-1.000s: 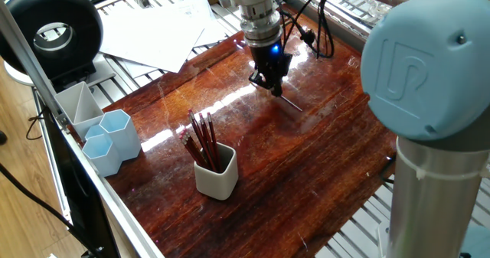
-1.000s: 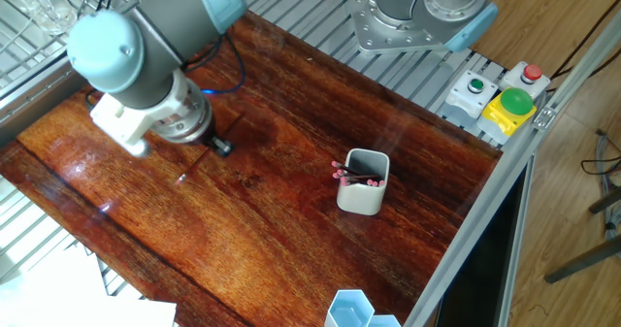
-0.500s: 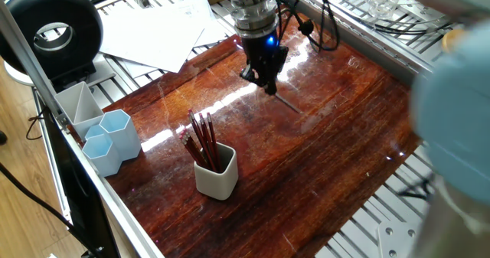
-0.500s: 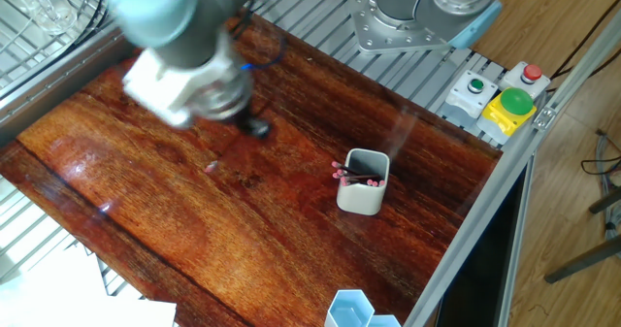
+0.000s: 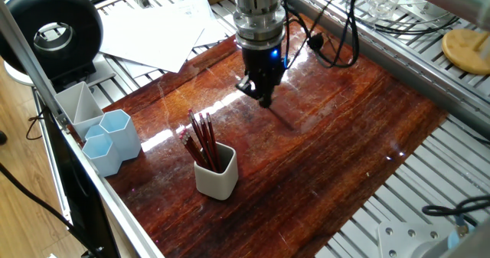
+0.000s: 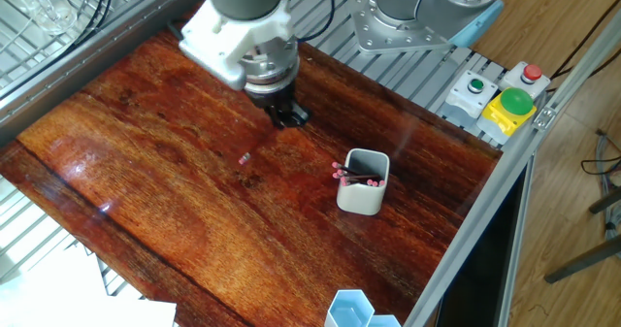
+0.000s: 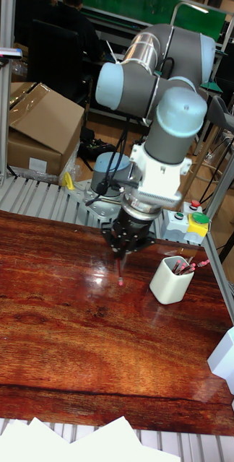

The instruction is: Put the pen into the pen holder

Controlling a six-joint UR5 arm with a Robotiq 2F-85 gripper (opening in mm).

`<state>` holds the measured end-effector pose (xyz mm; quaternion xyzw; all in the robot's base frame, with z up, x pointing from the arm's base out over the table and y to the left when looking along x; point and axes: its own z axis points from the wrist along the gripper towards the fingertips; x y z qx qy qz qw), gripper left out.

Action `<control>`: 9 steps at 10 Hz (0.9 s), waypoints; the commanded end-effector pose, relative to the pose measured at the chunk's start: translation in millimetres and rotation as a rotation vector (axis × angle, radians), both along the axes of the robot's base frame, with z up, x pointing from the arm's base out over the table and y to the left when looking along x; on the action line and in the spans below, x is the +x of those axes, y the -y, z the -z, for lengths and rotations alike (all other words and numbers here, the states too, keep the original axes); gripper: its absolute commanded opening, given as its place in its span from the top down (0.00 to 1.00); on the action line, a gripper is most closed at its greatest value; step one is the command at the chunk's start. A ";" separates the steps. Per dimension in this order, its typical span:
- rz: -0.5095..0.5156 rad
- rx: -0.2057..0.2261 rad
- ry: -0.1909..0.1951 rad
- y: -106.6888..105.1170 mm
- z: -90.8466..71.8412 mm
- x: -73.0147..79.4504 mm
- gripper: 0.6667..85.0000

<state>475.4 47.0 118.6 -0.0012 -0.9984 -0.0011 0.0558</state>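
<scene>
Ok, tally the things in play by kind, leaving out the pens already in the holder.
Pen, held: 1
Pen holder: 1
Blue hexagonal cups: 2
Grey tray: 1
Total: 5

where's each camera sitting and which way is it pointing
One fixed view: high at the arm's base side, looking across at the pen holder; wrist and end effector show.
The other fixed view: high on the opposite side, looking down toward the arm's base; wrist shows.
Tall fixed view: low at the paper-side edge, facing the whole arm.
All three share the end effector holding the pen, and the pen holder.
</scene>
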 end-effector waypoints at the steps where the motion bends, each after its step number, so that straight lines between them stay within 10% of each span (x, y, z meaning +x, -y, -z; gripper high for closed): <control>1: -0.001 0.054 0.159 -17.5 -3.2 32.1 1.00; 3: -0.009 0.049 0.242 -16.2 -5.0 53.5 1.00; 6: 0.009 0.080 0.140 -24.2 -3.5 27.3 1.00; 9: 0.035 0.056 0.138 -38.8 -36.1 -0.9 1.00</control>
